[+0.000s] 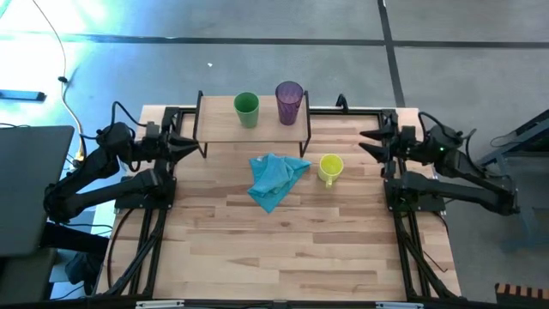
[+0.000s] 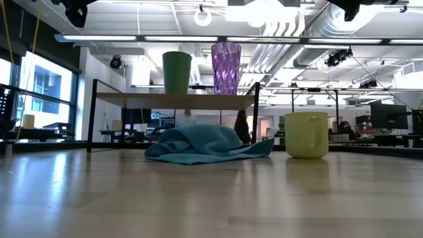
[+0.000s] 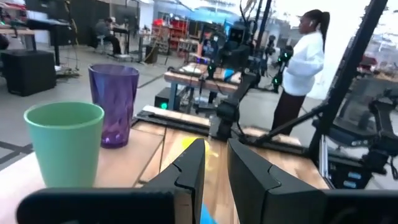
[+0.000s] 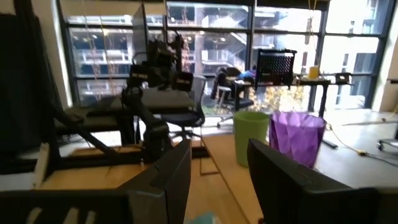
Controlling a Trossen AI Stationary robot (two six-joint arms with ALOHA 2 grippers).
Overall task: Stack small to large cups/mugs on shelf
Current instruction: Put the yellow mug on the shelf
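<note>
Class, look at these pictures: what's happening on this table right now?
Nothing is held. The green cup and purple tumbler stand side by side on the shelf. The yellow mug sits on the table beside a blue cloth. The left tool and right tool wait at the table's sides.

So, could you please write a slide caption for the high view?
Green cup and purple tumbler on the shelf; yellow mug and blue cloth remain on the table.
</note>
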